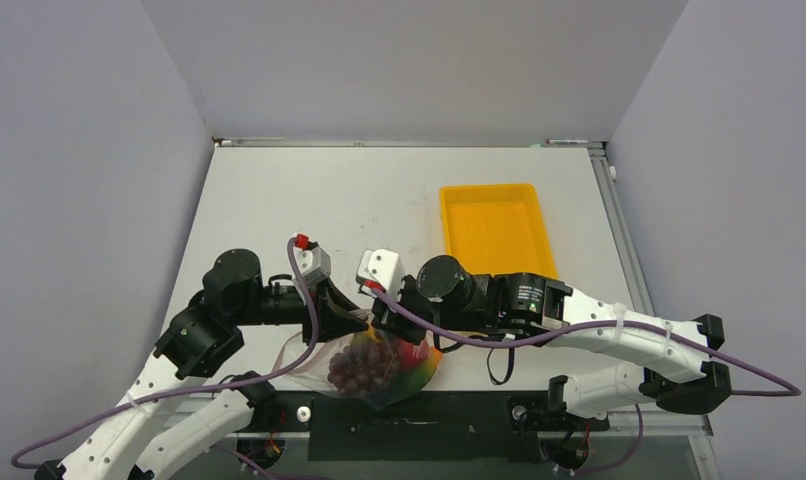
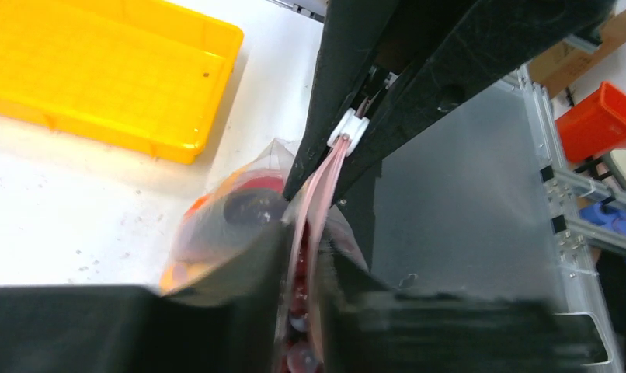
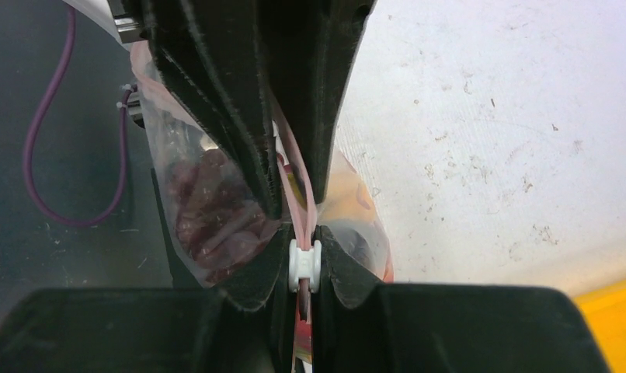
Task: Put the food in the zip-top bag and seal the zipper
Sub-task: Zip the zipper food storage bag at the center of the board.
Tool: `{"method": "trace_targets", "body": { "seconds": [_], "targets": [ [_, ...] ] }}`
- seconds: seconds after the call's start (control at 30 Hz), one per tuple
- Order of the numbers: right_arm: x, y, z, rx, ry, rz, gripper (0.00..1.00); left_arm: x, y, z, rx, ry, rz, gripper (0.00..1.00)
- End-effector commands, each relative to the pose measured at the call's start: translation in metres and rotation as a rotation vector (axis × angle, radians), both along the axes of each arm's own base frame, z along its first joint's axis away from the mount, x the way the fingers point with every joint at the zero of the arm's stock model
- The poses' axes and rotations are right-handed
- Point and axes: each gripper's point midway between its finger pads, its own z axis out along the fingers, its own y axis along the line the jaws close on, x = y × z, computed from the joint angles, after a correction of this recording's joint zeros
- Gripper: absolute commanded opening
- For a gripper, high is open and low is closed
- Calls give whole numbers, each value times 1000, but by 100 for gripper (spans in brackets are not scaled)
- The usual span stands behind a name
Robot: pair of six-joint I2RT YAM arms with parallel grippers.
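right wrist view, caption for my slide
Right claw pinches the white slider on the pink zipper; left claw straddles it

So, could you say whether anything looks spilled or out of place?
Nothing stands out: the food is inside the zip-top bag, none loose on the table; the left gripper is closing around its zipper and the right gripper pinches the slider.

Food (image 1: 364, 368) inside bag (image 1: 411, 372), at table (image 1: 309, 210) near edge; tray (image 1: 496, 230) behind, to right, well apart.
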Motion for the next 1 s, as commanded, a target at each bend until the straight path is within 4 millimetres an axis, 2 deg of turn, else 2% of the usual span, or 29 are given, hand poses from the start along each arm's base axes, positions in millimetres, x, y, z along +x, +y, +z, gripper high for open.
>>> {"method": "trace_targets", "body": {
  "seconds": [0.0,0.03,0.17,0.27,0.4,0.53,0.67,0.8,0.97],
  "targets": [
    [7,6,38,119,-24,-30,5,3,3,11,5,-71,20,5],
    [6,6,38,119,-24,-27,5,5,3,12,8,-75,28,0],
    [4,5,35,110,-23,-13,7,1,5,19,-15,-103,24,0],
    [4,3,30,104,-26,-5,13,-3,6,26,-40,-120,11,0],
    [-2,0,29,129,-46,36,22,-8,5,31,-62,-121,-16,0],
    [-5,-6,29,164,-78,66,40,-11,3,33,-78,-114,-34,0],
    [-11,-10,27,180,-93,104,50,-13,2,33,-84,-108,-47,0],
    [-12,-11,27,206,-101,109,52,-15,1,34,-91,-104,-62,0],
    [-8,-8,25,211,-110,99,46,-18,1,35,-98,-100,-75,0]
  ]
}}
